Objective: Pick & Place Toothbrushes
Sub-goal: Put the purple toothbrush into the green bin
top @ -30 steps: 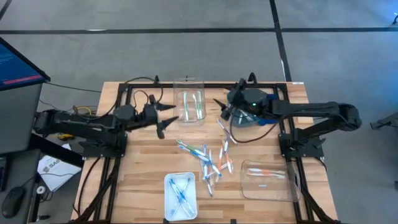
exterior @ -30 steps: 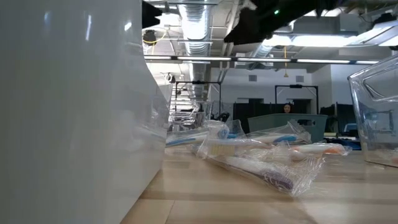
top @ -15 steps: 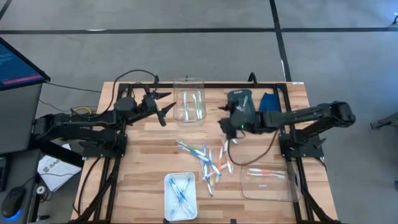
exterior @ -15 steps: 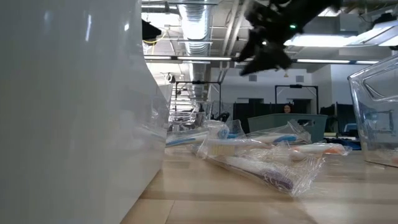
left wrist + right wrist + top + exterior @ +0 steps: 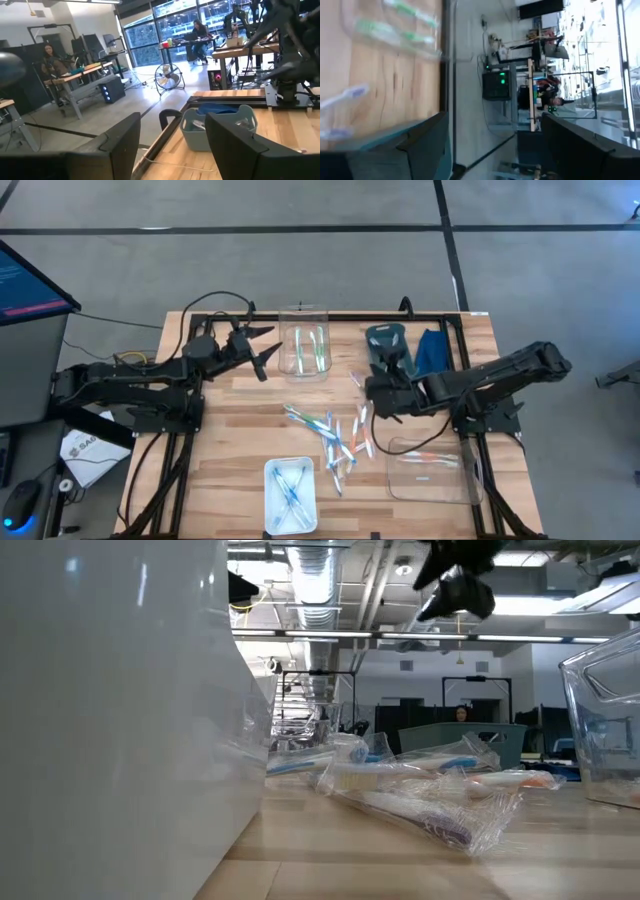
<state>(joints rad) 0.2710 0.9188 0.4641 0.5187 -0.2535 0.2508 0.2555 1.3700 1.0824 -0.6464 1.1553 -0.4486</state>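
A loose pile of wrapped toothbrushes [image 5: 335, 442] lies flat on the wooden table's middle, and shows up close in the low view [image 5: 420, 792]. My right gripper [image 5: 371, 393] hovers open well above the teal bin's near end, touching nothing; the low view shows it high up [image 5: 455, 585]. My left gripper [image 5: 263, 348] hangs open in the air beside a clear container of green toothbrushes [image 5: 305, 352]. In both wrist views the fingers [image 5: 120, 145] [image 5: 420, 145] stand apart with nothing between them.
A white tray [image 5: 270, 498] with blue toothbrushes sits at the near edge. A clear container [image 5: 400, 483] with orange ones stands near right. A teal bin [image 5: 388, 345] and a folded blue cloth [image 5: 432, 350] lie at the far right. Black frame rails border the table.
My right gripper has travelled from beside the teal bin toward the table's near edge, to above the bin's near end, rolling its wrist and staying open. My left gripper swung a little toward the far edge, then kept still.
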